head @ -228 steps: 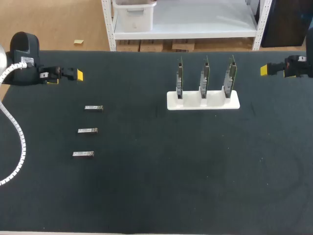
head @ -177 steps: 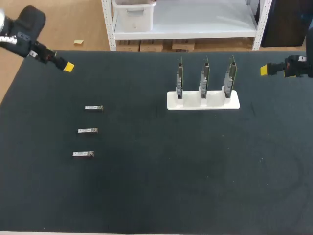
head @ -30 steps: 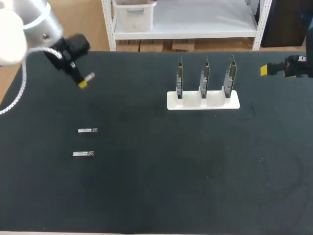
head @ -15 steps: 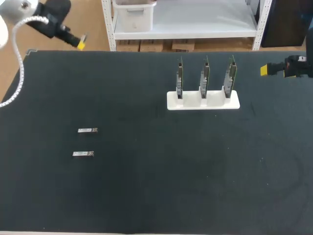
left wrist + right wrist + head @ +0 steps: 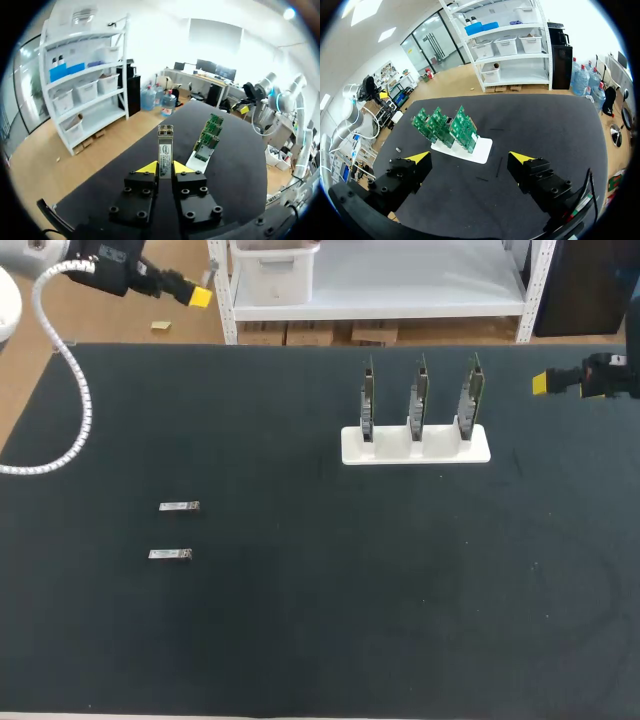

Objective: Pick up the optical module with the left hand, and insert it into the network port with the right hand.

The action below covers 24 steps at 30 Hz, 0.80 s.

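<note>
Up past the desk's far left edge, the left hand (image 5: pixel 165 167) pinches a module (image 5: pixel 165 147) upright between its fingers. The black desk (image 5: pixel 300 620) carries two spare modules (image 5: pixel 179 506) and, well apart from them, a card stand (image 5: pixel 415 445). The right hand (image 5: pixel 470 157) is spread at the far right edge.

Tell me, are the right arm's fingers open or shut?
Open: in the right wrist view its yellow-tipped fingers stand wide apart, holding nothing.

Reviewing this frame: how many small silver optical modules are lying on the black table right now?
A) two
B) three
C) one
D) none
A: the farther small silver optical module and the nearer small silver optical module lie on the black table, while the third module is clamped upright in the left gripper.
</note>
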### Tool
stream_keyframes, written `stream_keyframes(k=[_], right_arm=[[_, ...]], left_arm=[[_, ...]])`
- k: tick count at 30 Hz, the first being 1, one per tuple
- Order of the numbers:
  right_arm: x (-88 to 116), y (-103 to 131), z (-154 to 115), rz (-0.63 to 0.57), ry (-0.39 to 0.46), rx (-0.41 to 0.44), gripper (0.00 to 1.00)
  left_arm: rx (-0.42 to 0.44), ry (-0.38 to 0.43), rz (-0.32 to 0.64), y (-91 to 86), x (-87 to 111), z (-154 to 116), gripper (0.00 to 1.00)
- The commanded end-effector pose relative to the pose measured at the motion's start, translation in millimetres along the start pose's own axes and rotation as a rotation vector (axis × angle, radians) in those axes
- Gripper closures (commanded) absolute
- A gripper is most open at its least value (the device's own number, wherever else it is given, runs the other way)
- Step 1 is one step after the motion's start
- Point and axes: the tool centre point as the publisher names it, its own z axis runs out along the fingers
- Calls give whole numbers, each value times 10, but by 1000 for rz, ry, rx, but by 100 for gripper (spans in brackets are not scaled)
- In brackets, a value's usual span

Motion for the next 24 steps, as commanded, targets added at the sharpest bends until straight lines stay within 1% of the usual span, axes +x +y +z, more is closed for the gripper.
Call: stream_keyframes(k=[1,8,9,15,24], right_arm=[[0,0,0,0,0,0,0],[0,0,0,0,0,0,0],[0,0,0,0,0,0,0],[0,0,0,0,0,0,0],[0,0,0,0,0,0,0]], left_arm=[[38,-125,33,-63,-111,139,100],[108,-136,82,-279,-278,380,100],[133,-136,93,-325,-306,428,100],[206,-151,120,-543,-441,658,100],[319,-190,195,-834,-566,928,100]])
